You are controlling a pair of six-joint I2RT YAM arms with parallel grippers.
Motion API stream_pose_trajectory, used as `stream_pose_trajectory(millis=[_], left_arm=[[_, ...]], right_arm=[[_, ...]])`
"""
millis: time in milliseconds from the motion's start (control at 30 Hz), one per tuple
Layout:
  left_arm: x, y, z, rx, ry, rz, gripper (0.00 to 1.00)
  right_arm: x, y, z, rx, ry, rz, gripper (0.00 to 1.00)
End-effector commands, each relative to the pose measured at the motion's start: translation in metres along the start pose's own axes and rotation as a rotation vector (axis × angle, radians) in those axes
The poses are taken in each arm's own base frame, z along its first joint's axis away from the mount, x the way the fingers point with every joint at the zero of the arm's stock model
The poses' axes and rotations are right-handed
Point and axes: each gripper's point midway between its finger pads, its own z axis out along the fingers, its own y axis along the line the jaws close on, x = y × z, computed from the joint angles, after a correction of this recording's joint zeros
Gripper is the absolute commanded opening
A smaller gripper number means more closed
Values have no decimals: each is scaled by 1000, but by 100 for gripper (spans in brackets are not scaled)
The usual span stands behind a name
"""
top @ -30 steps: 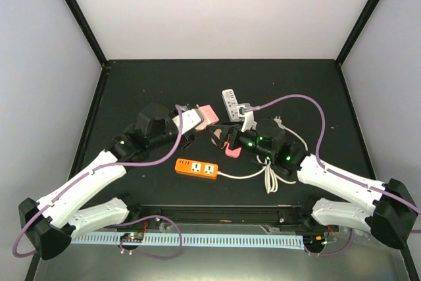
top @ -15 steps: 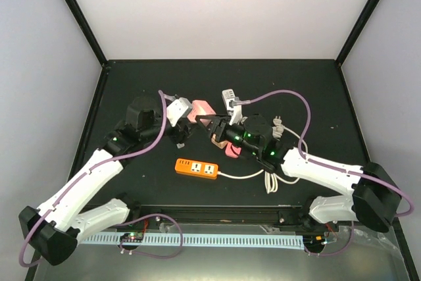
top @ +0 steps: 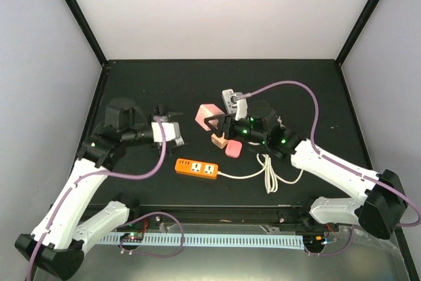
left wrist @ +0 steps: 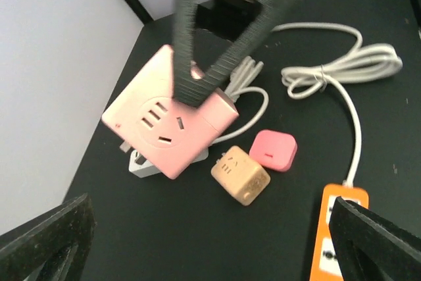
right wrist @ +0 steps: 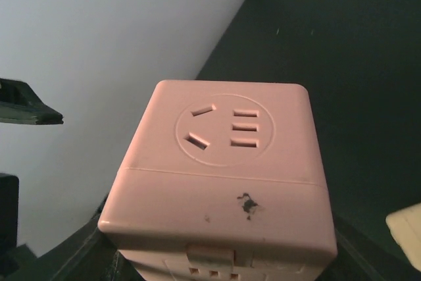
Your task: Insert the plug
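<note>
- Two fingers of the left gripper (top: 174, 126) spread wide above the matte black table (top: 145, 90)
- Glossy orange power strip (top: 196, 168) lies flat near the front edge
- Smooth, round-edged pink socket cube (left wrist: 168, 126) sits mid-table at the right gripper (top: 212, 125); whether it is clenched cannot be told
- White cord (top: 270, 177), bundled in loops, trails from the strip; its plug cannot be made out

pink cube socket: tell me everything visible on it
The pink cube socket is a glossy, plastic-looking block with rounded edges. One face has a round recess with five slots. A seam runs around the body, with a small dark scuff below it. It looks tilted, near mid-table, between the right hand's fingers. Whether the grip is firm can't be confirmed.
</note>
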Motion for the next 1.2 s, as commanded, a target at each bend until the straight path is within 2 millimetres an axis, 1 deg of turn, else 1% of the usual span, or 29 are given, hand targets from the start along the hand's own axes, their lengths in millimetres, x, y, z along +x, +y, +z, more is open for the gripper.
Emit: stream_pose_trajectory(millis=[0,33,100,233,333,400,500,533,633,733,800,833,867,933,1000,1033,1067,1167], left_arm=[[4,-16,-2,-7,-43,301,99],[3,-15,1,0,-45,310,99],[6,-13,11,18,-41,326,99],[8,-19,31,19,-23,424,99],[10,-22,40,6,-24,463,99],[16,-28,46,19,-18,479,99],[22,-24,54,-15,-1,488,98],[23,-20,56,-33,4,486,97],[26,-11,61,-73,20,485,88],[29,-7,64,-98,25,474,76],[28,-6,64,-102,19,462,66],[27,-6,65,-106,13,455,59],[26,-5,65,-110,9,448,53],[25,-2,65,-126,3,419,39],[22,3,65,-145,-4,385,33],[21,4,65,-152,-9,371,31],[21,5,65,-155,-12,358,29],[22,3,68,-146,-22,343,27]], right_arm=[[28,16,-3,-62,223,-60,10],[32,20,-2,-82,252,-56,10],[33,23,-1,-93,272,-45,10],[39,23,2,-88,319,-35,10],[45,22,4,-93,351,-18,10],[46,24,5,-106,357,-11,10],[47,26,6,-115,365,-7,10],[46,27,7,-119,367,-5,10],[48,28,10,-129,380,1,11],[51,27,14,-130,390,2,13],[54,26,17,-130,399,5,17],[55,26,19,-131,399,8,21],[54,25,19,-129,390,13,31],[50,21,19,-105,355,16,55],[44,14,18,-57,295,6,78],[41,11,17,-33,265,2,83],[39,9,16,-16,238,-2,86],[37,3,18,19,208,5,92]])
